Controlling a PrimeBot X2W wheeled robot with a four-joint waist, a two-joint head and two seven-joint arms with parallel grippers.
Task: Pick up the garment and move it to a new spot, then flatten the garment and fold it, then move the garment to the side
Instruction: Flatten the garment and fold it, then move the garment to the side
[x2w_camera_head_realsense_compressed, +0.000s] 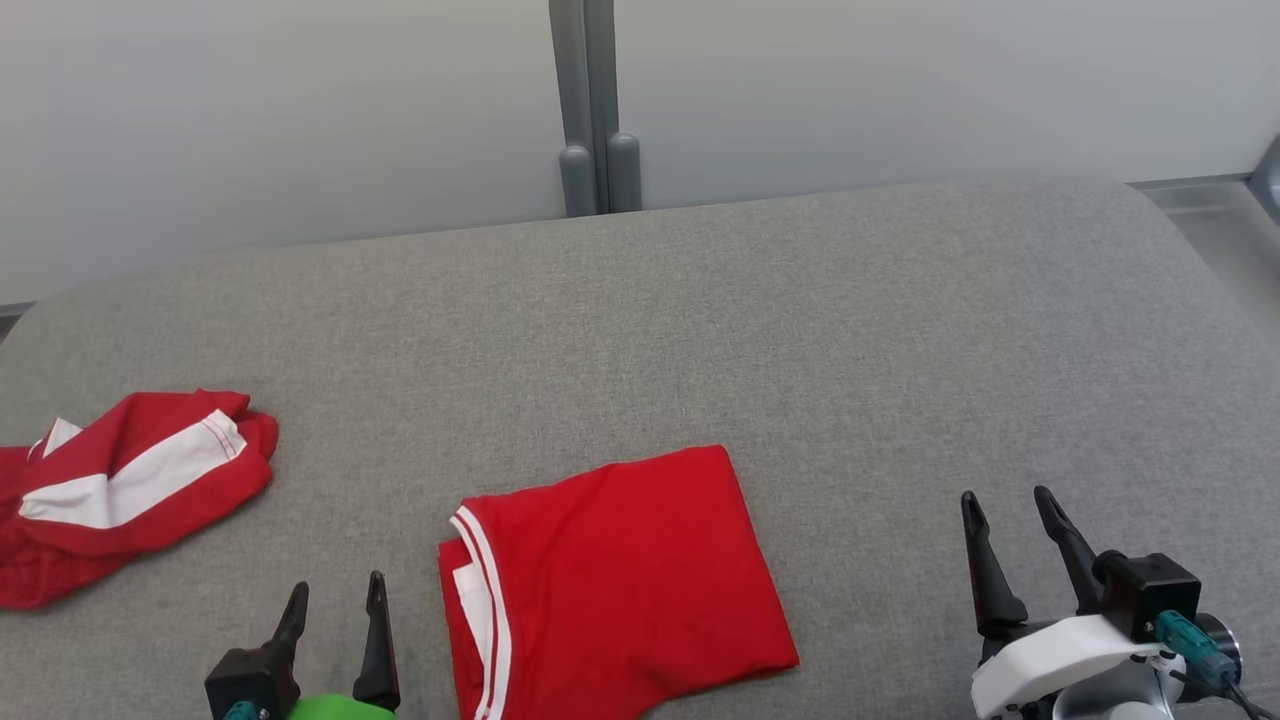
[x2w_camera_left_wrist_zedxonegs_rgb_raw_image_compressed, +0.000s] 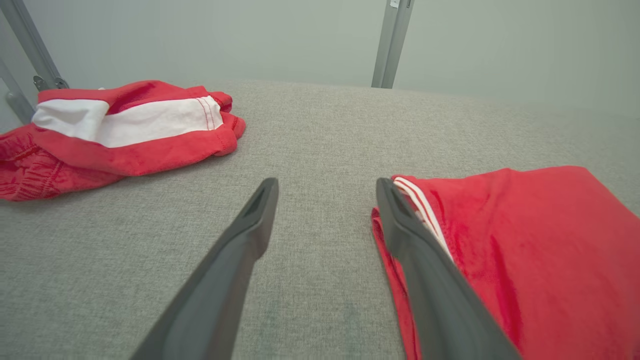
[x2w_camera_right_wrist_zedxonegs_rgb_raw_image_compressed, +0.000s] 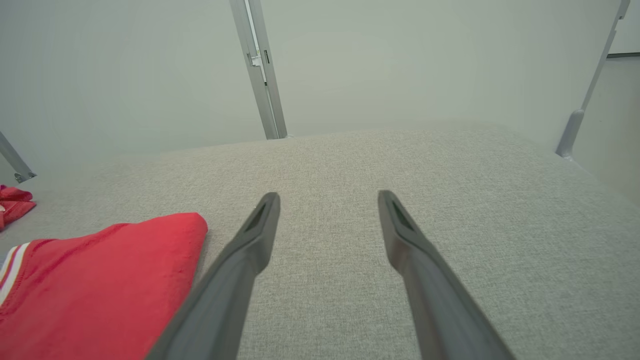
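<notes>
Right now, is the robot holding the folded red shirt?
No, the folded red shirt lies flat between the open left gripper and the open right gripper.

The left gripper (x2w_camera_head_realsense_compressed: 337, 592) sits just left of the folded red shirt (x2w_camera_head_realsense_compressed: 615, 580). Its two dark fingers are spread apart, pointing away from the robot, and hold nothing. The right gripper (x2w_camera_head_realsense_compressed: 1006, 500) sits well right of the shirt on a white wrist (x2w_camera_head_realsense_compressed: 1050, 655), its fingers likewise spread and empty.
</notes>
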